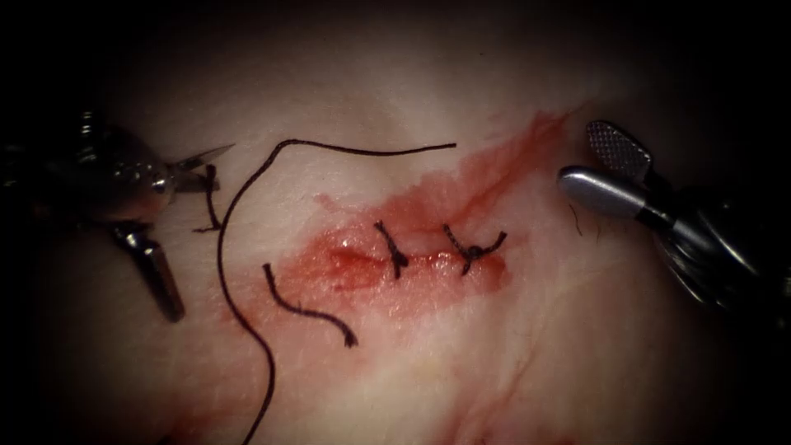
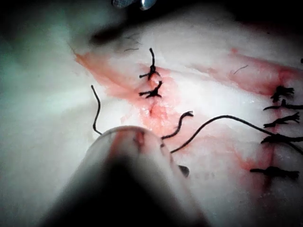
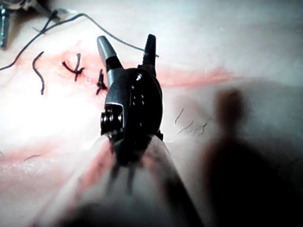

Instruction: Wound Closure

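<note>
The cut (image 1: pixel 354 262) runs across the tissue (image 1: pixel 494 354) in red fluid, with two knotted stitches (image 1: pixel 394 251) (image 1: pixel 471 247) on its right half. My left tool (image 1: pixel 191 245) is left of the cut, open, one jaw pointing down and the other right. The needle (image 1: pixel 210 154) shows its pointed end beside the upper jaw, off the tissue; nothing lies between the jaws. A short thread (image 1: pixel 212 202) hangs there. My right tool (image 1: pixel 585 155) (image 3: pixel 127 45) hovers right of the cut, open and holding nothing.
A long thread (image 1: pixel 239 206) (image 2: pixel 213 122) arcs from above the cut down the left side. A cut piece of thread (image 1: pixel 305 309) (image 3: pixel 39 71) lies below the cut's left end. Several stitches (image 2: pixel 279 137) of another closed cut show in the left wrist view.
</note>
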`<state>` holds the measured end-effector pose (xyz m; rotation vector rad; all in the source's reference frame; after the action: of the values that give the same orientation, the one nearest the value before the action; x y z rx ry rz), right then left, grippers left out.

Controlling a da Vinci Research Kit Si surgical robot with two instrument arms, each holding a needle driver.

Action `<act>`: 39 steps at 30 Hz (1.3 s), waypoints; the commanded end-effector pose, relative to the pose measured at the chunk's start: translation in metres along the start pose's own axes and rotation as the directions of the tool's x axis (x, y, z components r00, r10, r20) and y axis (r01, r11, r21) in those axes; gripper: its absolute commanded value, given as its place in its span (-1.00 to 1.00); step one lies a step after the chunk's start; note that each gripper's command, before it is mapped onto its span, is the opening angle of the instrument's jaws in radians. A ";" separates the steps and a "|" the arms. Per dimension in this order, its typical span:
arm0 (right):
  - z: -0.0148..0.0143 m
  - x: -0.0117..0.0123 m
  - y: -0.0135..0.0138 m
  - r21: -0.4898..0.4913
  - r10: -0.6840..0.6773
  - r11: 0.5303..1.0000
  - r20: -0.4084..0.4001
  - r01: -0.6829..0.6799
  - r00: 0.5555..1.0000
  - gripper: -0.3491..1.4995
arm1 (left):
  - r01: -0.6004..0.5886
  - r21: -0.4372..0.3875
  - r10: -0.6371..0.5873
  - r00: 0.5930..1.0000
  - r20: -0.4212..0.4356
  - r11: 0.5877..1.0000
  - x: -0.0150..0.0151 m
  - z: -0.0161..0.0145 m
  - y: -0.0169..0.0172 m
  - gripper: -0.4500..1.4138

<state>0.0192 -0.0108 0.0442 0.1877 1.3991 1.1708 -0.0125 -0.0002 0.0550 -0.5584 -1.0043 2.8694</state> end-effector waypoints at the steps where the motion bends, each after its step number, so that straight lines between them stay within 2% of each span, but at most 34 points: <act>1: 0.0009 -0.0002 -0.0003 0.002 0.000 1.000 -0.002 0.000 1.000 0.89 | -0.035 0.031 0.033 0.998 0.053 0.999 0.0004 0.0005 -0.0006 0.79; 4: 0.0009 -0.0002 -0.0004 0.002 0.000 1.000 -0.002 0.000 1.000 0.89 | -0.126 0.039 0.119 0.982 0.148 0.991 0.0004 0.0001 -0.0005 0.79; 9: 0.0009 -0.0002 -0.0004 0.002 0.000 1.000 -0.002 0.000 1.000 0.93 | -0.142 0.027 0.135 0.975 0.176 0.990 -0.0002 -0.0012 0.0016 0.73; 12: 0.0009 -0.0002 -0.0005 0.002 0.000 1.000 -0.002 0.000 1.000 0.93 | -0.006 0.003 0.005 0.970 0.245 1.000 -0.0010 -0.0024 0.0038 0.66; 16: 0.0009 -0.0001 -0.0006 0.002 0.001 1.000 -0.002 -0.001 1.000 0.95 | 0.139 -0.017 -0.126 0.935 0.332 0.990 -0.0022 -0.0036 0.0061 0.48; 18: 0.0009 -0.0001 -0.0006 0.001 0.001 1.000 -0.002 -0.001 1.000 0.95 | 0.245 -0.032 -0.215 0.901 0.378 0.969 -0.0027 -0.0036 0.0072 -0.10; 19: 0.0009 -0.0001 -0.0006 0.001 0.001 1.000 -0.002 -0.001 1.000 0.95 | 0.346 -0.025 -0.305 0.857 0.416 0.938 -0.0028 -0.0031 0.0078 -0.26; 20: 0.0009 -0.0001 -0.0006 0.001 0.001 1.000 -0.002 -0.001 1.000 0.95 | 0.346 -0.025 -0.305 0.857 0.416 0.938 -0.0028 -0.0031 0.0078 -0.26; 21: 0.0009 -0.0001 -0.0006 0.001 0.001 1.000 -0.002 -0.001 1.000 0.95 | 0.407 -0.014 -0.363 0.829 0.425 0.914 -0.0027 -0.0028 0.0079 -0.22; 22: 0.0009 -0.0001 -0.0006 0.001 0.001 1.000 -0.002 -0.001 1.000 0.95 | 0.428 -0.026 -0.375 0.819 0.435 0.903 -0.0027 -0.0025 0.0080 -0.24; 24: 0.0009 0.0000 -0.0006 0.001 0.002 1.000 -0.002 -0.002 1.000 0.95 | 0.449 -0.061 -0.381 0.817 0.433 0.892 -0.0022 -0.0020 0.0080 -0.20; 25: 0.0009 0.0000 -0.0006 0.001 0.002 1.000 -0.002 -0.002 1.000 0.95 | 0.431 -0.080 -0.377 0.853 0.361 0.899 -0.0006 -0.0025 0.0073 -0.17; 26: 0.0009 0.0000 -0.0006 0.001 0.002 1.000 -0.002 -0.002 1.000 0.95 | 0.431 -0.080 -0.377 0.853 0.361 0.899 -0.0006 -0.0025 0.0073 -0.17; 27: 0.0009 0.0000 -0.0006 0.001 0.002 1.000 -0.002 -0.002 1.000 0.95 | 0.407 -0.063 -0.381 0.891 0.246 0.911 0.0016 -0.0037 0.0061 -0.19; 28: 0.0009 0.0000 -0.0006 0.001 0.002 1.000 -0.002 -0.002 1.000 0.95 | 0.396 -0.051 -0.381 0.906 0.185 0.917 0.0026 -0.0044 0.0054 -0.19; 29: 0.0009 0.0000 -0.0005 0.000 0.002 1.000 -0.002 -0.002 1.000 0.93 | 0.385 -0.012 -0.384 0.922 0.043 0.923 0.0052 -0.0064 0.0037 -0.06; 30: 0.0010 0.0000 -0.0004 0.000 0.002 1.000 -0.002 -0.002 1.000 0.93 | 0.385 0.002 -0.385 0.923 -0.018 0.923 0.0063 -0.0074 0.0029 -0.06; 31: 0.0010 0.0000 -0.0004 0.000 0.002 1.000 -0.002 -0.002 1.000 0.93 | 0.385 0.002 -0.385 0.923 -0.018 0.923 0.0063 -0.0074 0.0029 -0.06; 33: 0.0010 0.0000 -0.0002 -0.001 0.002 1.000 -0.002 -0.002 1.000 0.93 | 0.401 0.030 -0.393 0.909 -0.139 0.916 0.0080 -0.0095 0.0014 -0.10; 34: 0.0010 0.0000 0.0000 0.002 0.002 1.000 -0.011 -0.002 1.000 0.95 | 0.407 0.087 -0.376 0.893 -0.245 0.909 0.0090 -0.0108 0.0008 -0.11; 35: 0.0010 0.0000 0.0000 0.002 0.002 1.000 -0.011 -0.002 1.000 0.95 | 0.407 0.087 -0.376 0.893 -0.245 0.909 0.0090 -0.0108 0.0008 -0.11; 36: 0.0009 0.0001 0.0000 0.004 0.002 1.000 -0.013 -0.002 1.000 0.95 | 0.435 0.113 -0.367 0.851 -0.377 0.893 0.0088 -0.0111 0.0012 -0.15; 37: 0.0009 0.0001 0.0000 0.004 0.002 1.000 -0.013 -0.002 1.000 0.95 | 0.435 0.113 -0.367 0.851 -0.377 0.893 0.0088 -0.0111 0.0012 -0.15; 39: 0.0008 0.0002 0.0001 0.004 0.003 1.000 -0.013 -0.003 1.000 0.93 | 0.445 0.121 -0.315 0.776 -0.546 0.887 0.0079 -0.0103 0.0023 -0.13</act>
<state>0.0190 -0.0106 0.0442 0.1861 1.4097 1.1741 -0.0151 0.0043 0.0432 -0.9995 -0.5432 2.1996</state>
